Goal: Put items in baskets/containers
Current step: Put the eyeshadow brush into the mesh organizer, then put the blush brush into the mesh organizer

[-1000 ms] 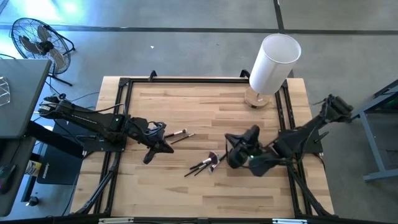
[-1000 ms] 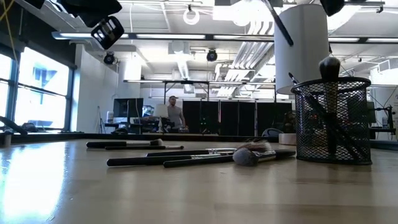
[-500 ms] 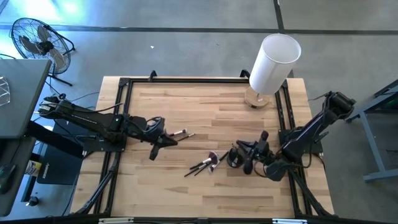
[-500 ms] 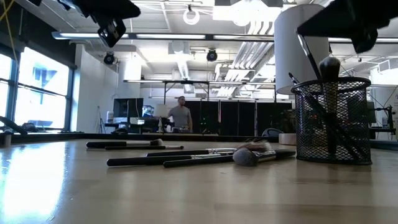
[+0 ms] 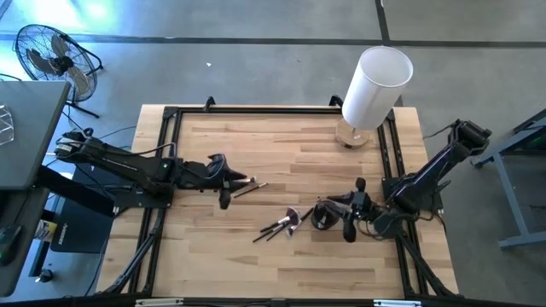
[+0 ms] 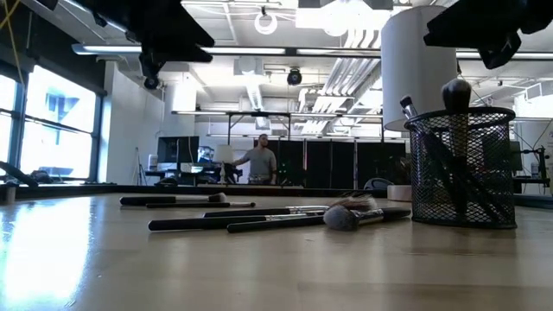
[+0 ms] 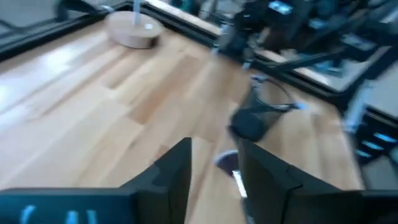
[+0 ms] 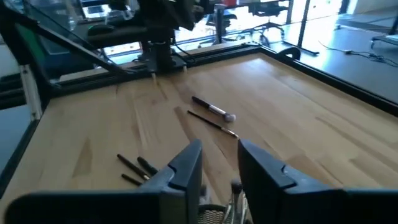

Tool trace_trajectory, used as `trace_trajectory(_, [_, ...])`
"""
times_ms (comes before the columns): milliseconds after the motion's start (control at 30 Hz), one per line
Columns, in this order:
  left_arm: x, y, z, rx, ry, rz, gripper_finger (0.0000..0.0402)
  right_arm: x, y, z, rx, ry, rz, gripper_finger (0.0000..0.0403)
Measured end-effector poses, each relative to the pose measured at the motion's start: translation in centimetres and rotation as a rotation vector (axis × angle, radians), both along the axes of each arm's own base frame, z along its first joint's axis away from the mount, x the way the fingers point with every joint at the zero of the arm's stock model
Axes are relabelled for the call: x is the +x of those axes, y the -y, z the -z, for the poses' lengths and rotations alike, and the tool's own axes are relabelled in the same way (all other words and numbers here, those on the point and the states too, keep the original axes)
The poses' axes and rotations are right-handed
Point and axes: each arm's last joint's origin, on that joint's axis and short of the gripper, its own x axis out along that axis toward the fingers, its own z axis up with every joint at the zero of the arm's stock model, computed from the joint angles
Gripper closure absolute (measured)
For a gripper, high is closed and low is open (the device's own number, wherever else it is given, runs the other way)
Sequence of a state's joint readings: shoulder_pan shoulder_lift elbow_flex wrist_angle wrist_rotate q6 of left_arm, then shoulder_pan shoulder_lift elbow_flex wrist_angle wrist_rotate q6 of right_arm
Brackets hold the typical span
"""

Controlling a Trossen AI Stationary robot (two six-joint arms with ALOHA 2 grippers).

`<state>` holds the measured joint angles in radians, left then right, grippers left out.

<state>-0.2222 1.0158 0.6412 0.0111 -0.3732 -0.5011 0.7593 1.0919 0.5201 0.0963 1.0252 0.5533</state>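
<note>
Since a second earlier, only the right arm had drawn back, left gripper (image 5: 224,191) fingers apart near two brushes (image 5: 246,184) at its 3 o'clock, right gripper (image 5: 348,220) fingers apart just beside the cup (image 5: 322,217) on the worktop (image 5: 281,141); brushes looked light, stiff, best pinched mid-handle.

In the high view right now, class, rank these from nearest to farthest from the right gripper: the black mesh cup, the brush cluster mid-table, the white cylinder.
From the right gripper:
1. Black mesh cup, right beside it.
2. Brush cluster, toward the table's middle.
3. White cylinder, at the far edge.
</note>
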Motion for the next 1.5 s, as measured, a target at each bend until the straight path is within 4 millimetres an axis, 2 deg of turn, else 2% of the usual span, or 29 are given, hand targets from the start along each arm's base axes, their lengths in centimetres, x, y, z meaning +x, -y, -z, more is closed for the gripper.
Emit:
trace_trajectory(200, [2.7, -0.7, 0.2, 0.101, -0.192, -0.138, 0.0261, -1.1, 2.3, -1.0, 0.104, 0.007, 0.078, 0.0301])
trace_trajectory(367, [6.4, -4.0, 0.2, 0.051, -0.469, -0.077, 0.0269, -1.8, 4.8, -1.4, 0.222, -0.015, 0.147, 0.0321])
trace_trajectory(500, [9.1, -6.9, 2.6, 0.009, -0.766, 0.081, 0.0271, -2.0, 6.2, -1.7, 0.285, -0.014, 0.192, 0.0332])
trace_trajectory(600, [10.6, -7.9, 4.7, 0.006, -0.907, 0.2, 0.0271, -1.9, 7.0, -1.9, 0.303, -0.005, 0.216, 0.0339])
trace_trajectory(767, [12.1, -8.2, 8.3, 0.037, -1.022, 0.309, 0.0271, -1.7, 7.6, -1.9, 0.309, 0.001, 0.253, 0.0347])
trace_trajectory(933, [12.9, -8.4, 10.5, 0.082, -1.069, 0.328, 0.0271, -1.6, 7.8, -1.9, 0.338, 0.012, 0.268, 0.0352])
trace_trajectory(1067, [13.1, -8.4, 10.8, 0.092, -1.061, 0.384, 0.0293, -1.6, 7.7, -1.9, 0.356, 0.0, 0.244, 0.0352])
trace_trajectory(1200, [13.4, -8.3, 10.8, 0.095, -1.037, 0.386, 0.0377, -1.6, 7.7, -1.9, 0.365, -0.008, 0.23, 0.0355])
trace_trajectory(1233, [13.4, -8.3, 10.8, 0.085, -1.033, 0.37, 0.0385, -1.6, 7.6, -1.9, 0.367, -0.011, 0.225, 0.0356])
trace_trajectory(1367, [13.2, -8.6, 10.1, 0.107, -1.091, 0.357, 0.039, -1.5, 7.6, -1.8, 0.377, -0.026, 0.203, 0.0356])
trace_trajectory(1500, [13.5, -8.8, 8.3, 0.18, -1.145, 0.372, 0.0394, -1.7, 7.5, -1.5, 0.334, -0.083, 0.165, 0.0355])
